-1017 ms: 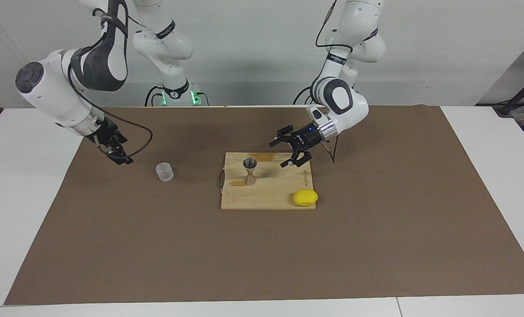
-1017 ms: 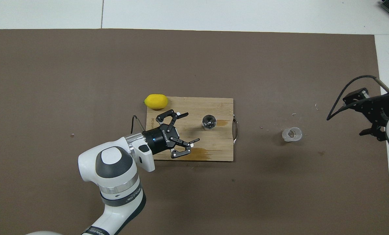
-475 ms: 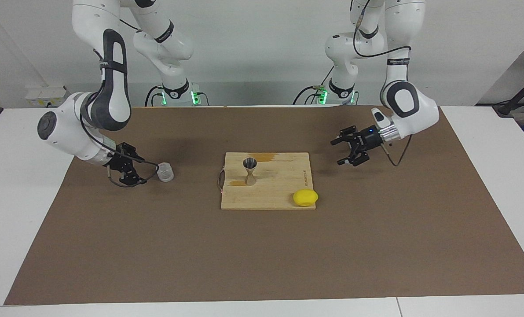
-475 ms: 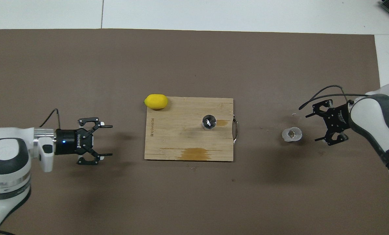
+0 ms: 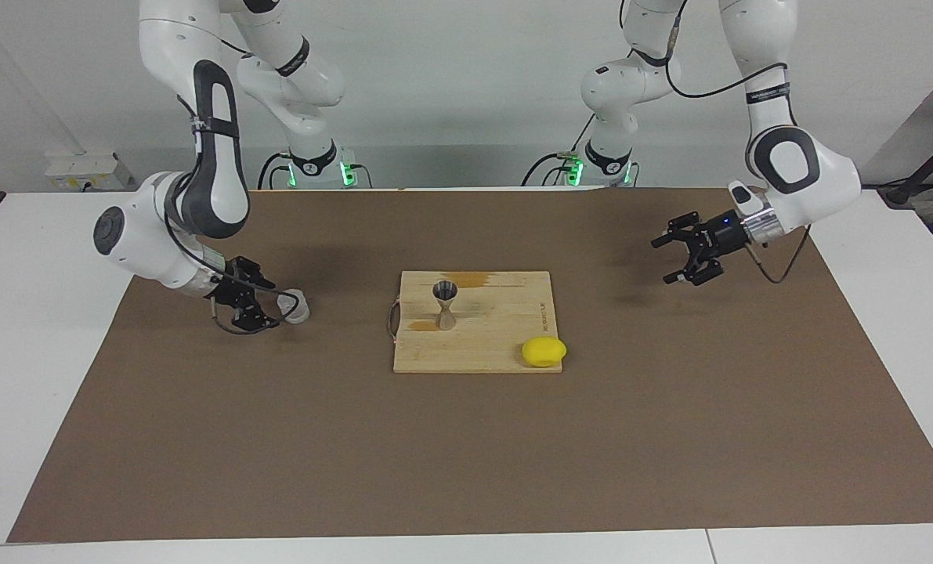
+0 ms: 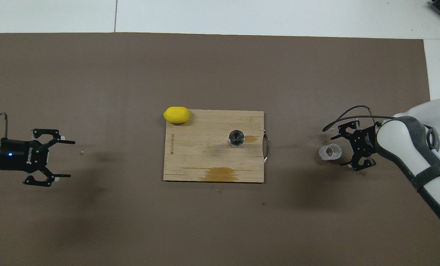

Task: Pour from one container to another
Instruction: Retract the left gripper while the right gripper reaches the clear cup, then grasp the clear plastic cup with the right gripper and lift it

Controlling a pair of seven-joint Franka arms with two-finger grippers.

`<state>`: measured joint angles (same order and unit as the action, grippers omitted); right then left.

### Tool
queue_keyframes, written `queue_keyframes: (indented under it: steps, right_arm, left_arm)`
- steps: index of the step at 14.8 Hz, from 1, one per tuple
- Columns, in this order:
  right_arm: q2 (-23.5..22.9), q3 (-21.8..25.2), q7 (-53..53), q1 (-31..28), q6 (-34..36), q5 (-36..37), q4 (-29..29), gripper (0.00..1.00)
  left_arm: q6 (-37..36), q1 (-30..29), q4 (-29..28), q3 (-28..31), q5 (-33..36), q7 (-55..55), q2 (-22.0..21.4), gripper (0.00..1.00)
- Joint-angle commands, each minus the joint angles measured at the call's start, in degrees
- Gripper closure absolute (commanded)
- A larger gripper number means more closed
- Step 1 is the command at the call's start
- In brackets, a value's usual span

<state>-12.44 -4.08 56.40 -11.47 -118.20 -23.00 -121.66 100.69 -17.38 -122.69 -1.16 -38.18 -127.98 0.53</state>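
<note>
I have the right gripper low beside the clear cup at the right arm's end of the counter — fingers spread, cup upright just ahead of them. The jigger stands on the board. The left gripper draws back over its own end — fingers spread, empty.

Shiny metal jigger, clear ribbed plastic cup, matt wooden board.

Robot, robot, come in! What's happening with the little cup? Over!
Right gripper open beside clear cup, cup on the mat. Left gripper open, moving away over bare mat. Metal measure upright on board. Nothing between cup and measure.
</note>
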Motion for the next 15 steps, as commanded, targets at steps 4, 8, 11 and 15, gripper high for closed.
queue_keyframes:
  steps: [4, 8, 11, 15]
  right_arm:
    - [2.25, -0.32, -0.94, 0.74, -4.23, -5.03, -4.45, 0.08]
    - [2.34, -0.32, -0.94, 0.74, -3.62, -5.83, -4.63, 0.41]
    - [2.42, -0.32, -0.94, 0.65, -2.48, -7.05, -4.37, 0.94]
    - [4.44, -0.32, 0.73, 2.05, -2.04, -7.15, -3.32, 1.0]
  left_arm:
    - [-10.67, -1.17, 14.46, -0.77, 13.9, 16.84, 0.52, 0.0]
    - [-11.92, -0.38, 17.22, -1.13, 19.36, 30.56, -1.93, 0.0]
    - [-10.78, 1.19, 17.57, -1.39, 24.98, 47.93, -4.39, 0.0]
    - [-11.65, 2.87, 17.48, -1.48, 29.47, 68.8, -6.42, 0.0]
